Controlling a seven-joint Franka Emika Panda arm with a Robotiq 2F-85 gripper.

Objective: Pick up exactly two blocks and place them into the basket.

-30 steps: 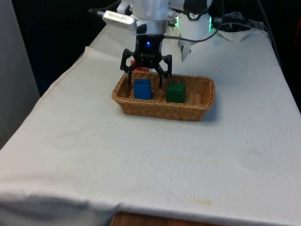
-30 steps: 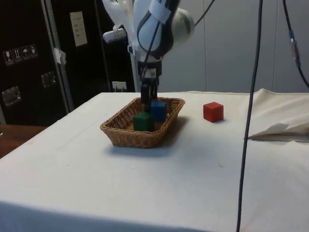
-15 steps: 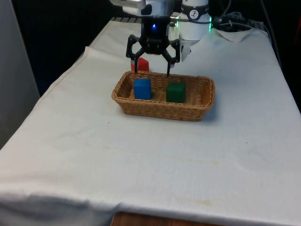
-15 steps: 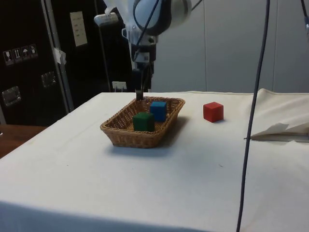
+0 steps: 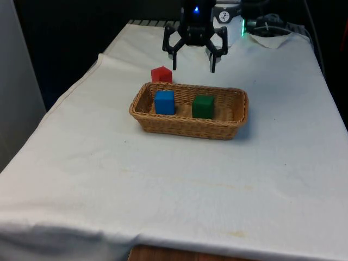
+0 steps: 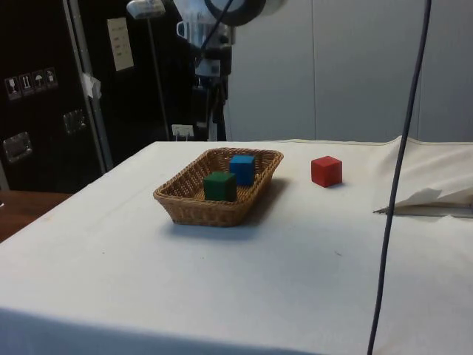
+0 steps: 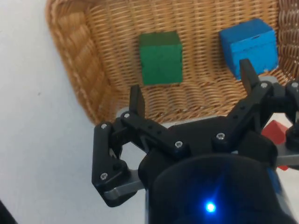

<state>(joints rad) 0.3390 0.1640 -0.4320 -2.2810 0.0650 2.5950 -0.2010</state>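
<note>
Gripper (image 5: 193, 61) empty, fingers spread apart, high over far rim of basket (image 5: 234, 126). Blue block (image 5: 165, 102) + green block (image 5: 203, 106) in basket, apart. Count looks met. Risk: grabbing red block (image 5: 161, 74), just beyond basket's far-left corner → 3 blocks, overshoot. Nothing blocks way up.

Two blocks (image 5: 165, 103) in basket (image 5: 187, 126)
</note>
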